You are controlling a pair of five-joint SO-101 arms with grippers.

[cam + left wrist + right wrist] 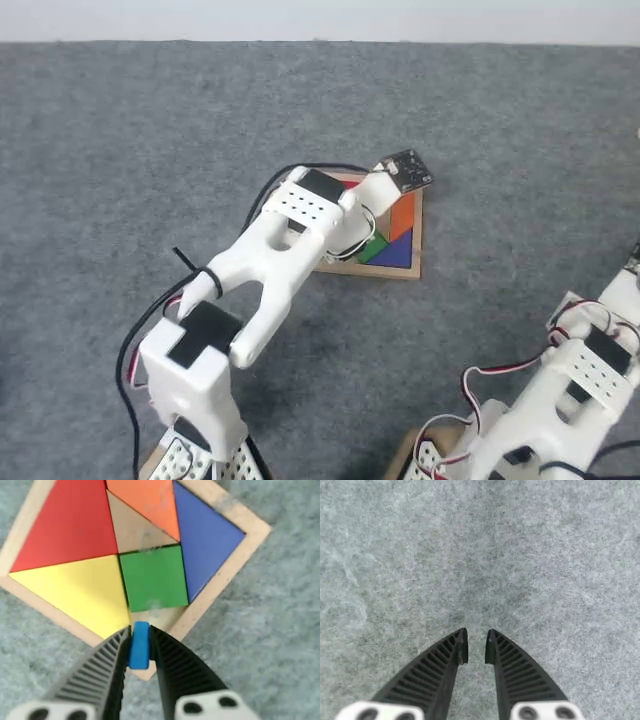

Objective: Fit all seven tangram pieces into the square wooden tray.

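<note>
The square wooden tray (232, 565) lies under my left gripper (137, 630), which is shut on a small blue piece (139, 647) held on edge just above the tray's near corner. In the tray lie a red triangle (65, 525), a yellow triangle (80, 592), a green square (155, 577), an orange piece (147, 497) and a blue triangle (205, 545). A bare triangular gap (132, 530) shows between red and orange, and another bare patch (155, 616) sits beside the green square. In the high view the left arm (290, 230) covers much of the tray (415, 272). My right gripper (476, 647) hangs over bare carpet with nothing between its fingers.
Grey carpet (150, 130) covers the whole table around the tray. The right arm (590, 390) stands folded at the lower right, well away from the tray. Black cables (135, 345) trail beside the left arm's base.
</note>
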